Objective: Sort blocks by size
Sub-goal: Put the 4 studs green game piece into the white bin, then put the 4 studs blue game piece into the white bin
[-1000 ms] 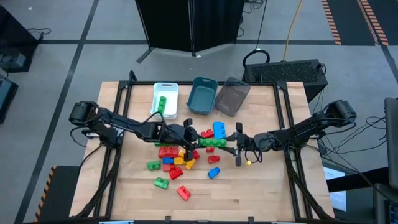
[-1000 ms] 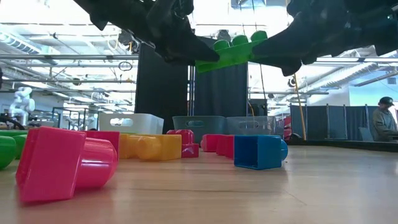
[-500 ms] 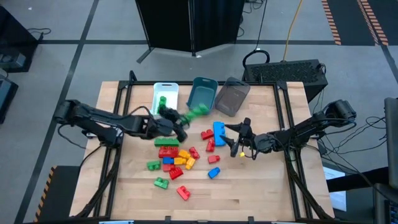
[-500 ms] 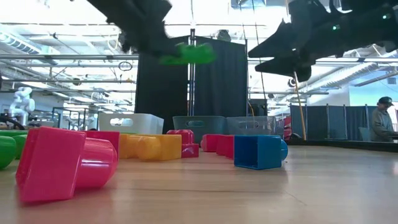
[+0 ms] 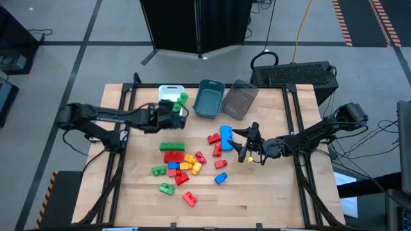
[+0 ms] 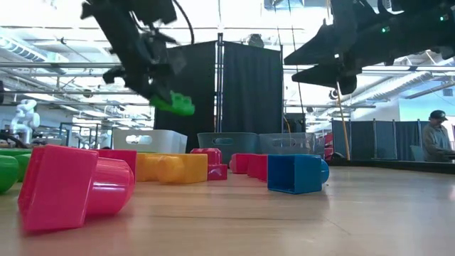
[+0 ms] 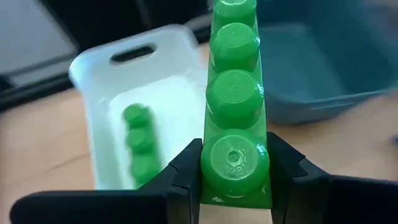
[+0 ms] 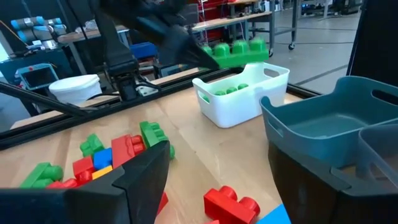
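Long green 4-stud block (image 7: 234,106) in left gripper (image 7: 235,180), over white bin (image 7: 106,74).

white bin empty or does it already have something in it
Not empty: the white bin already holds a green block, while the left gripper carries another green block.

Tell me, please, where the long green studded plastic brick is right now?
The long green brick is clamped in the left gripper, held above the white bin at the table's far left.

bright, even; backgrounds perhaps blurred
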You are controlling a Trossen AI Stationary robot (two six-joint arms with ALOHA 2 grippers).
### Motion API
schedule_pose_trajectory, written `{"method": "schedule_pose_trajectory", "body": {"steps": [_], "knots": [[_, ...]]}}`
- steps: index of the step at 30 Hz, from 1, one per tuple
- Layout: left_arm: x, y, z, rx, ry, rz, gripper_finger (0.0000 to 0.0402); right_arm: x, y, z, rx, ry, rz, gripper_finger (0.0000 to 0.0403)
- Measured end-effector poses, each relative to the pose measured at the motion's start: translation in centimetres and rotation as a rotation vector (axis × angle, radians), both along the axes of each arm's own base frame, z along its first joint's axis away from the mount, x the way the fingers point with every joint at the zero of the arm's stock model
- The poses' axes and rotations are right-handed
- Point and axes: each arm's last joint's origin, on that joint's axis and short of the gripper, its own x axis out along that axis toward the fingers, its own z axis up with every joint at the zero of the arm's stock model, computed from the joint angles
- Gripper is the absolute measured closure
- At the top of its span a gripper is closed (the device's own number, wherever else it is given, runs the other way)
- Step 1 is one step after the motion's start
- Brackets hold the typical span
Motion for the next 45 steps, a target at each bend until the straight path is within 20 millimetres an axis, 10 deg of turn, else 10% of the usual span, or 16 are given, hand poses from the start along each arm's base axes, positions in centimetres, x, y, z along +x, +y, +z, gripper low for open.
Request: {"method": "schedule_pose_trajectory", "body": {"steps": [25,45], "knots": [[-0.7,6.5,-3.2,-0.292,0.060,0.153,0.0306,0.0,0.2,0.0,0.025,-0.007,0.030,0.0144],[0.0,6.6,-3.6,-0.308,0.070,0.053,0.0180,0.0,0.3,0.0,0.033,-0.007,0.056,0.0145]]}}
